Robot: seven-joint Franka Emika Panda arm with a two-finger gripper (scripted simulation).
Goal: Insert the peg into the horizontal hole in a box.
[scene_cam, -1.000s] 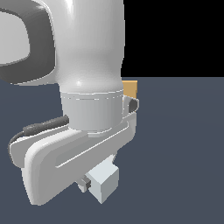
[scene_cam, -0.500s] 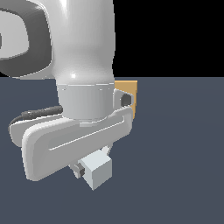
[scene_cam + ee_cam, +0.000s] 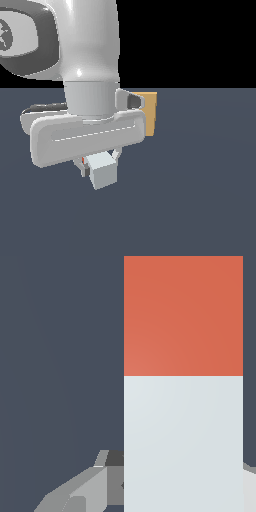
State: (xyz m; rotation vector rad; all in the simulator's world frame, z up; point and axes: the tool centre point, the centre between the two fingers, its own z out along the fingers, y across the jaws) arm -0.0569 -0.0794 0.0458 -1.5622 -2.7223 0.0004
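Wrist view: peg [image 3: 183,406] lengthwise, red-orange end far.

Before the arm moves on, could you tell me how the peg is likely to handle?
The peg looks like a stiff bar, so it probably won't flex. Its flat square faces suggest it shouldn't roll. Smooth sides might let it slip in the gripper.

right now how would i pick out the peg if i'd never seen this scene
Find the big white robot arm filling the exterior view's left; the gripper hangs below its wide white hand. The peg is the square-section bar at those fingers. Unlike the tan box behind the arm, it is pale grey-white with a red-orange end, plain in the wrist view.
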